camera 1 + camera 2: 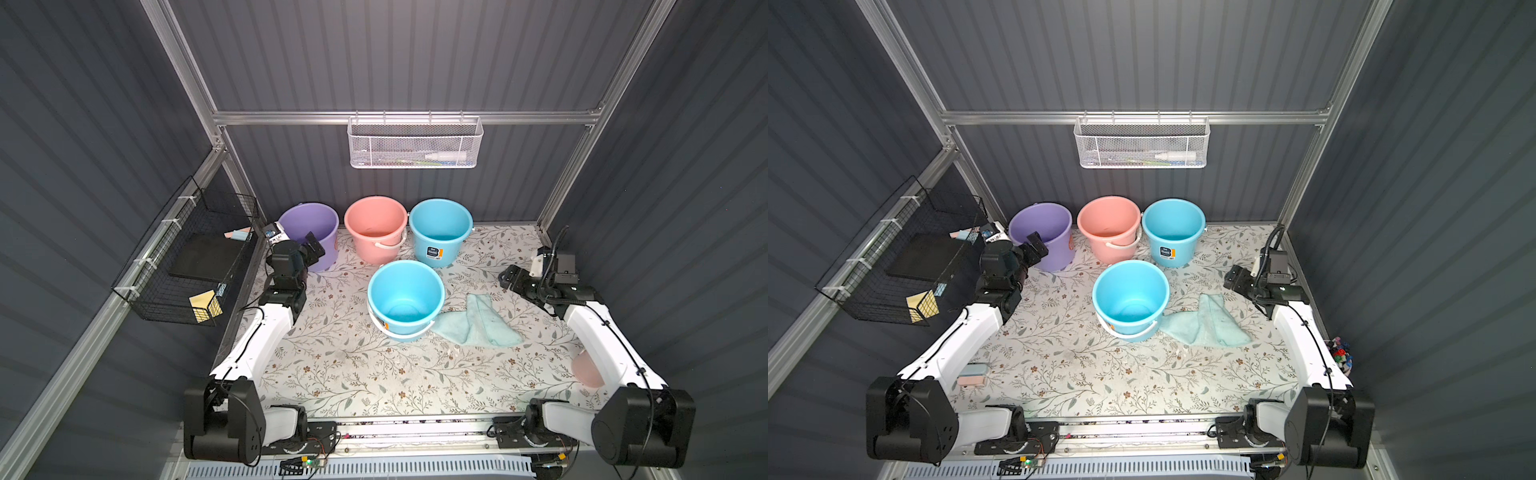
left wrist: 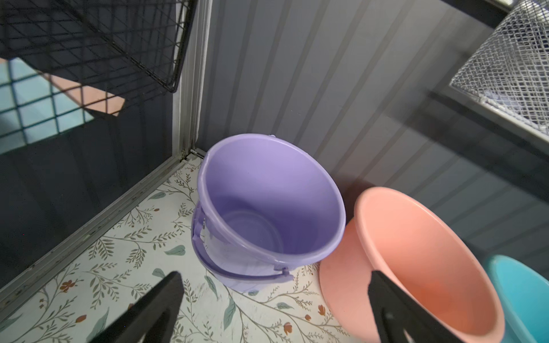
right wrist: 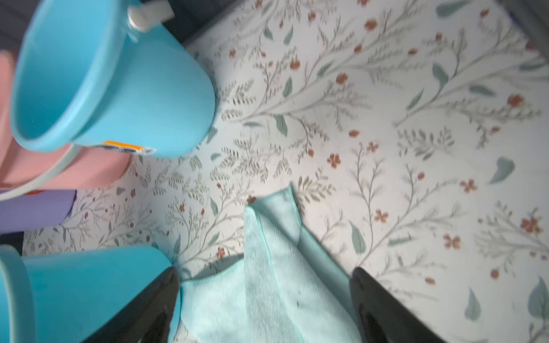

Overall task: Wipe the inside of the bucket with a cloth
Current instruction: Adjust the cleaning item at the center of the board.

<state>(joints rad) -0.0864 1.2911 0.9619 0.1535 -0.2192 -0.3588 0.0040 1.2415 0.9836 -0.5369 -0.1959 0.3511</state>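
Note:
A light blue bucket (image 1: 405, 286) (image 1: 1129, 286) stands upright in the middle of the flowered table, empty, its white handle down. Touching its right side lies the cloth (image 1: 478, 322) (image 1: 1208, 322), a rumpled pale aqua towel flat on the table. My right gripper (image 1: 509, 276) (image 1: 1231, 276) hovers open just right of and behind the cloth. In the right wrist view the cloth (image 3: 276, 297) shows between the spread fingers of the right gripper (image 3: 265, 270), with the bucket's wall (image 3: 89, 291) beside it. My left gripper (image 1: 313, 249) (image 2: 274, 274) hangs open and empty in front of a purple bucket (image 2: 267, 190).
Along the back wall stand the purple bucket (image 1: 309, 224), a pink bucket (image 1: 374, 224) and a second blue bucket (image 1: 440, 228). A black wire basket (image 1: 187, 257) hangs on the left wall, a white mesh basket (image 1: 415, 143) on the back rail. A small pink-and-blue block (image 1: 971, 374) lies front left.

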